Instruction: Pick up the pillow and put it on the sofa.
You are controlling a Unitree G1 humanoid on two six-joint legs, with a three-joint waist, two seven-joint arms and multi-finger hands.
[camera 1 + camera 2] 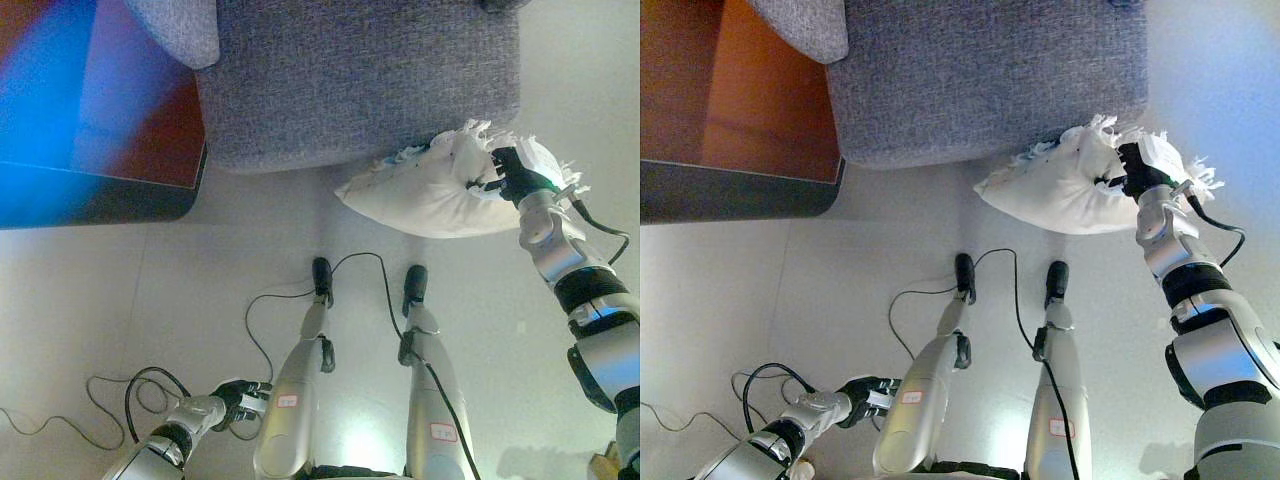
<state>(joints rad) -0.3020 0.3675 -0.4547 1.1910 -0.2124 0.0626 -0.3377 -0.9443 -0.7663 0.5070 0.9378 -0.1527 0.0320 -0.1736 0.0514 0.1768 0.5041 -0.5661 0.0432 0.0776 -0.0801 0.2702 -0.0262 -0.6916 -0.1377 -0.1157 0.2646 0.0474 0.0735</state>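
A white pillow with fringed edges (430, 190) rests on the floor against the front of the grey sofa (360, 80), its top corner level with the seat's front edge. My right hand (513, 175) is still open, closing on the pillow's right end; it also shows in the right eye view (1137, 170). My left hand (238, 398) hangs low at the lower left, away from the pillow, with its fingers open and holding nothing.
A dark wooden table (110, 150) stands left of the sofa. A grey armrest is at the sofa's left end. Pale floor (200, 260) spreads in front of the sofa.
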